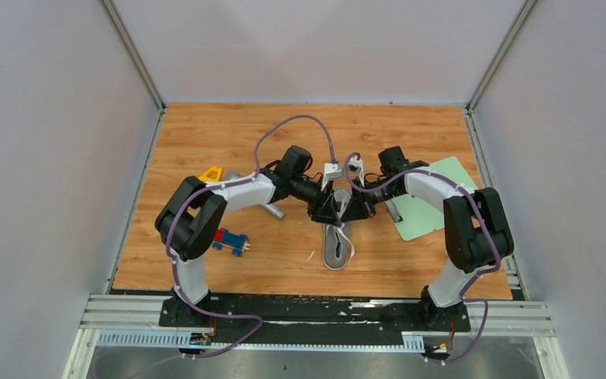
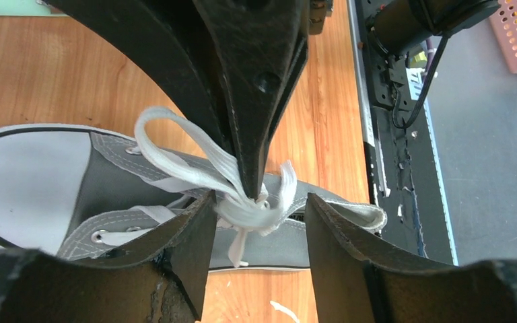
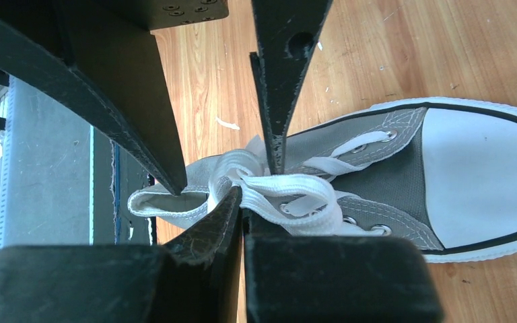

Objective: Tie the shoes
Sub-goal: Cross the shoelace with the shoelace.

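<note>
The right gripper pinches the white lace tight. The left gripper stands open around the knot. The grey shoe lies in the middle of the top view, on the wooden table.

Overhead camera: mounted high behind the arm bases, facing down and forward, set well back so that it takes in the whole worktop. Wrist cameras: each looks steeply down past its own jaws, very close to the sneaker. They face opposite ways: the toe cap lies left in one, right in the other. All three views share the laces.
</note>
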